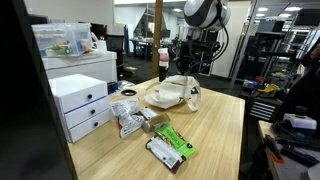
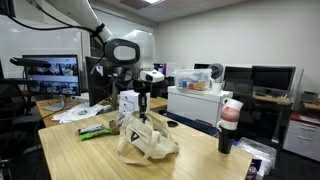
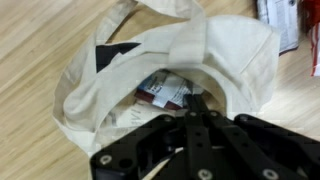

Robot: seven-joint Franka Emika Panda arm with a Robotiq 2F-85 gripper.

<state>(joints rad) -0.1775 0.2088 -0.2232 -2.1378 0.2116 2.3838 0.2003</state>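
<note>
A cream cloth tote bag (image 1: 172, 93) lies slumped on the wooden table (image 1: 215, 125); it also shows as the bag (image 2: 146, 140). My gripper (image 1: 186, 68) hangs at the bag's mouth, fingers pointing down. In the wrist view the gripper (image 3: 197, 101) is shut, its two fingers pressed together on the thin cloth at the rim of the open bag (image 3: 205, 45). Inside the bag lies a red, white and dark snack packet (image 3: 165, 92), just ahead of the fingertips. In an exterior view the gripper (image 2: 143, 104) stands over the bag's far side.
Loose snack packets (image 1: 130, 121) and a green packet (image 1: 172, 143) lie on the table before the bag. A white drawer unit (image 1: 78, 105) stands beside it. A stack of white, pink and black mugs is near a table corner.
</note>
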